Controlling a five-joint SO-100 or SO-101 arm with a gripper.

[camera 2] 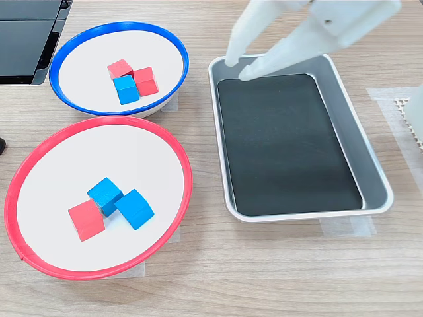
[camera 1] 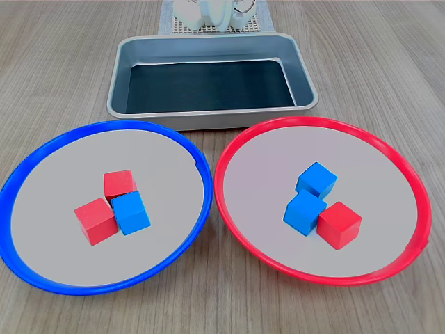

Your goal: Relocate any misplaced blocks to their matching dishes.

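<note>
In the first exterior view, nearest are the blue plate [camera 1: 28, 181], with two red blocks [camera 1: 96, 220] and one blue block [camera 1: 131, 212], and the red plate [camera 1: 236, 139], with two blue and one red. Beyond, in the second exterior view, my gripper [camera 2: 239, 69] hangs empty, slightly parted, over the metal tray [camera 2: 377, 191].

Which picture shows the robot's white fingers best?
The second exterior view. There the gripper hangs over the metal tray, its two white fingers open and holding nothing. In the first exterior view only a cropped bit of the white arm shows at the top edge, behind the tray; no fingertips can be seen.
</note>
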